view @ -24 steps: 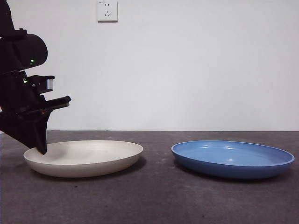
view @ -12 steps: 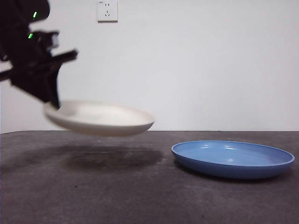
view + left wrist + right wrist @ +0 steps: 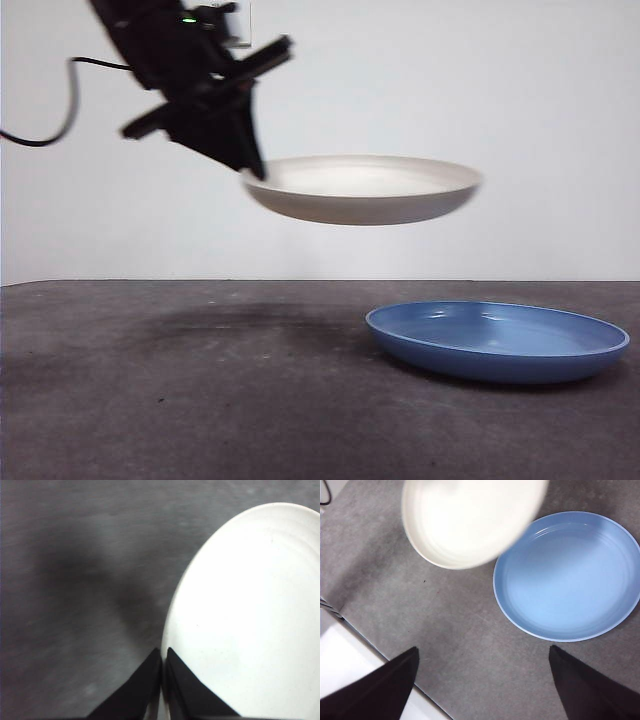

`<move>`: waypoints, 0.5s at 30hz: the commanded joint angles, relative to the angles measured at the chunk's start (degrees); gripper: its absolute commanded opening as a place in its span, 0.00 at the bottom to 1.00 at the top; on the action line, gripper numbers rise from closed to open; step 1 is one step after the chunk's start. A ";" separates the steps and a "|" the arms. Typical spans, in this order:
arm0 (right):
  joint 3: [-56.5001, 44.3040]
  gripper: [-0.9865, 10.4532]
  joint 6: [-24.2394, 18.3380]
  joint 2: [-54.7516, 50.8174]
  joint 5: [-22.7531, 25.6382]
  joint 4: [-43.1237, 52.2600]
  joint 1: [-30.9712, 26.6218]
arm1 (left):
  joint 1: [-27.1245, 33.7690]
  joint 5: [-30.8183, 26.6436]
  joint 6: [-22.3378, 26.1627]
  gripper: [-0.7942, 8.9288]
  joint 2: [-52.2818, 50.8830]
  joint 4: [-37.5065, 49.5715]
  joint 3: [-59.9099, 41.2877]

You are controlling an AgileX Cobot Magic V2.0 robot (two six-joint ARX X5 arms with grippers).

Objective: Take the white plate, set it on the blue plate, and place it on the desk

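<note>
The left gripper (image 3: 255, 165) has its jaws closed on the rim of the white plate (image 3: 365, 188), holding it level in the air well above the table (image 3: 200, 400); in the left wrist view the gripper (image 3: 163, 662) pinches the plate (image 3: 245, 610) at its edge. The blue plate (image 3: 497, 340) lies flat on the table toward its right edge, and the white plate hangs partly over the blue plate's left side without touching it. The right gripper (image 3: 482, 675) waits high above the table with its jaws spread wide, holding nothing.
</note>
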 commanded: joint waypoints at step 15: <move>1.14 0.45 2.60 -4.22 1.53 0.52 0.13 | -8.57 0.13 -2.60 0.09 23.19 -2.54 18.62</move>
